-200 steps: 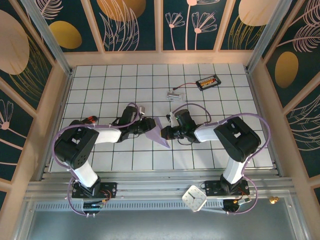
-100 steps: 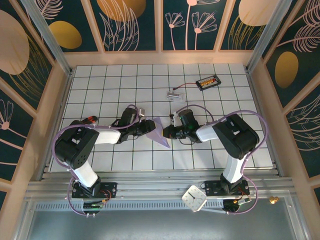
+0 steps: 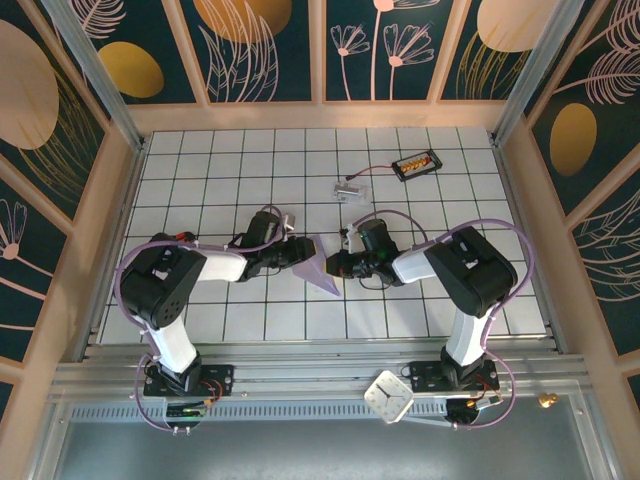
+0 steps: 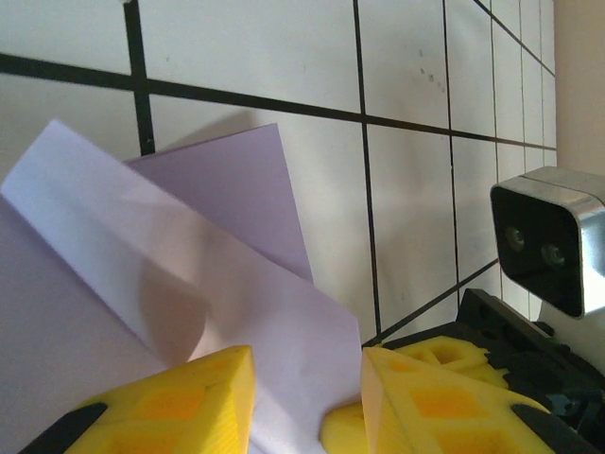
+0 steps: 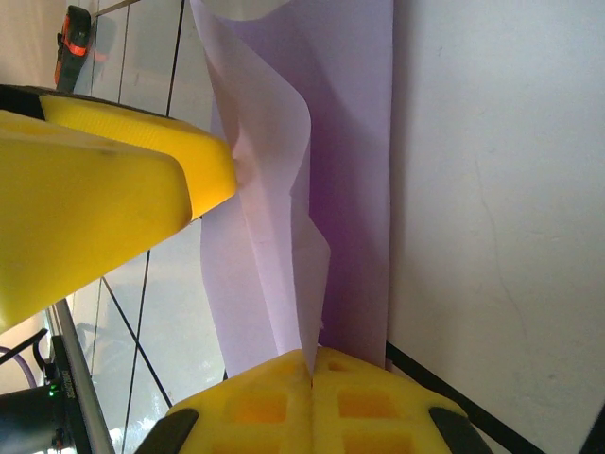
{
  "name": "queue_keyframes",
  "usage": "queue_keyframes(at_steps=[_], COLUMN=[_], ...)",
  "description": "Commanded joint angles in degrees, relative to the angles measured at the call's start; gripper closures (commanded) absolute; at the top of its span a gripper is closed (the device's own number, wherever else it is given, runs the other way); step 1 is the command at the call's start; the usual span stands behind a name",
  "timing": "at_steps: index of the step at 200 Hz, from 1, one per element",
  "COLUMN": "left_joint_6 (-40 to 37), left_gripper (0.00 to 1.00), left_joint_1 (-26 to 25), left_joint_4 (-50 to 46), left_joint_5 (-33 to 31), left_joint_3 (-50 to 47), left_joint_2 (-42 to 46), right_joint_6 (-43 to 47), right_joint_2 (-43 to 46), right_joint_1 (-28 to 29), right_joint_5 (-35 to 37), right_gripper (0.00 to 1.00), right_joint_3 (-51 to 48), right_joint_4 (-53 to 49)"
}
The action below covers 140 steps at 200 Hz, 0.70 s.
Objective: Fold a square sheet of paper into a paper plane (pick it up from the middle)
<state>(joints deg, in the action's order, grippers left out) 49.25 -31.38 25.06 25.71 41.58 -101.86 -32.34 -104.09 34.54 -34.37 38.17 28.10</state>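
top external view, nearest first: a small white clock-like square (image 3: 389,396) lies tilted at the near edge, just beside the right arm's base (image 3: 445,378). past the bases, both arms reach inward over the white tiled table (image 3: 200,170) and meet near its middle. the lavender paper (image 3: 320,270) sits there between them, partly folded, with one point aimed back toward the near edge.

the right gripper (image 3: 334,266) comes at it from the right. in the right wrist view its yellow fingers (image 5: 274,407) are pressed flat together with the paper's edge pinched in the seam, so it is clamped on the sheet. from there the paper spreads away in loose, curling layers.

the left gripper (image 3: 297,252) meets the paper from the left. in the left wrist view its two fingers stand apart with a clear gap and the sheet runs down between them, so it is released, not gripping. the right wrist view shows one of its fingertips (image 5: 222,175) touching a fold.

farther out, well apart from the arms, a small clear plastic piece (image 3: 349,189) lies on the tiles. beyond it is a black device (image 3: 415,164) with orange parts, and a thin wire runs between the two.
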Motion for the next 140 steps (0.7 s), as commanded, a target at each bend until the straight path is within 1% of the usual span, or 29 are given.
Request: queue_keyframes(at_steps=[1,84,104,140], left_joint_6=[-1.6,-2.6,-3.3,-5.9], left_gripper=[0.64,0.64,0.66,0.7], left_joint_1=[0.4,0.4,0.4,0.4], left_joint_4=[-0.4,-1.1,-3.3,-10.7], left_joint_5=[0.9,-0.7,-1.7,-4.0], left_joint_3=[1.6,2.1,2.2,3.8], left_joint_2=[-2.0,-5.0,-5.2,-6.1], right_joint_6=[0.0,1.0,1.5,1.9], right_joint_2=[-1.5,-1.7,-1.5,-1.4], right_joint_1=[-0.3,-0.3,-0.3,-0.3], right_joint_5=[0.6,1.6,2.0,2.3], right_gripper=[1.0,1.0,1.0,1.0], right_joint_3=[-0.1,-0.4,-0.4,0.2], right_joint_4=[-0.8,-1.9,-2.6,-3.6])
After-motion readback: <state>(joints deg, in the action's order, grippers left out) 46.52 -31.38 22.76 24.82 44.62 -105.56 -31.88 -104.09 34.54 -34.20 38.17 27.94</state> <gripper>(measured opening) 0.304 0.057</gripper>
